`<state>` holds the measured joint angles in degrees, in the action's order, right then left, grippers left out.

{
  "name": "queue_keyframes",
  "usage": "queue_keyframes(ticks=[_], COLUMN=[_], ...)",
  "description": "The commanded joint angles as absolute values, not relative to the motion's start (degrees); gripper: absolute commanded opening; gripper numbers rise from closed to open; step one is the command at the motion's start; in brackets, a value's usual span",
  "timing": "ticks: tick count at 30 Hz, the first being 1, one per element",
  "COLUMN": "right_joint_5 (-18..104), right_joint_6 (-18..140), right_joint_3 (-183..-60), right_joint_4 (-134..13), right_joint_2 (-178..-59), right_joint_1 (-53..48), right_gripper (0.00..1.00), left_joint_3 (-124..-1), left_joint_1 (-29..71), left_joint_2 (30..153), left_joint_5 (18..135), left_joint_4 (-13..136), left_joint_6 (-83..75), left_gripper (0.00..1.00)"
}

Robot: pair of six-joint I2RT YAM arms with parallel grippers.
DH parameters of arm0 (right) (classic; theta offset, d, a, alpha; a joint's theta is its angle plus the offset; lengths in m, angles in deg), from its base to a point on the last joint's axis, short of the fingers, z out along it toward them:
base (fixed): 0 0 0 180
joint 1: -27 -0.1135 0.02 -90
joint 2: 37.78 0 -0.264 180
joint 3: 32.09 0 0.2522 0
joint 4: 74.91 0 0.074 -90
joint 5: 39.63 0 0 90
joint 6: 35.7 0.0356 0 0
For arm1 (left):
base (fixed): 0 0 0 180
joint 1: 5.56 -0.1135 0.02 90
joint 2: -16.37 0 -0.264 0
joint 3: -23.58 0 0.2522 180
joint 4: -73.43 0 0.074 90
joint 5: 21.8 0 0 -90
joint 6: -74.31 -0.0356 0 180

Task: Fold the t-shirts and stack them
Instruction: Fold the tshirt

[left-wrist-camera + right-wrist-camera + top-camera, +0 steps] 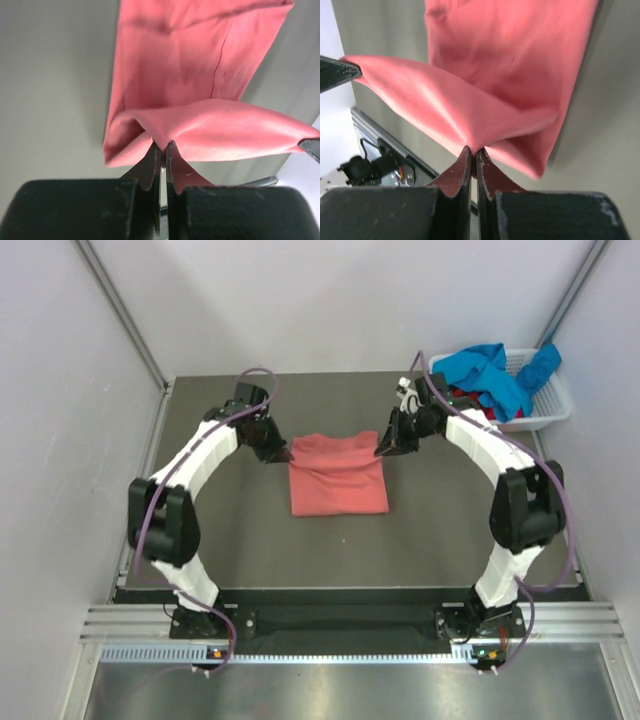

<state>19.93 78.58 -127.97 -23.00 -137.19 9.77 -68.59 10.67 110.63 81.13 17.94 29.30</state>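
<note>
Both arms reached forward from their bases at the near edge, elbows bowed outward and forearms angled in toward each other. The left pincer point(286, 453) was closed tight, pinching one far corner of the salmon-pink t-shirt point(338, 480). The right pincer point(381, 449) was clamped the same way on the opposite far corner. Both wrists tilted downward, well apart.

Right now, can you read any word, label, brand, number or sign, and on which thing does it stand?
No text can be read anywhere.
The salmon-pink t-shirt is plain in all views; the blue t-shirt and the white basket show no print or label.
</note>
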Motion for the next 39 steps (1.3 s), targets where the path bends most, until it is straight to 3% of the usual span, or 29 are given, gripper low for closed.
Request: queue_keyframes(ticks=[1,12,39], right_joint_5=[18.3,15.5,11.0], right_joint_6=[75.0,75.2,78.3], right_joint_3=[-136.6,-150.5,-165.2], right_joint_4=[-18.6,-17.1,-19.3], right_joint_2=[-143.6,-158.7,-175.3], right_joint_1=[11.7,13.8,16.7], right_gripper=[0.00,0.00,0.05], left_joint_3=[-78.2,-91.3,-101.2], left_joint_1=[9.0,7.0,4.5], left_joint_2=[119.7,135.3,147.0], left_joint_5=[87.1,90.7,92.4], left_joint_4=[15.6,18.2,21.0], left_joint_6=[21.9,20.4,23.5], left_gripper=[0.00,0.00,0.00])
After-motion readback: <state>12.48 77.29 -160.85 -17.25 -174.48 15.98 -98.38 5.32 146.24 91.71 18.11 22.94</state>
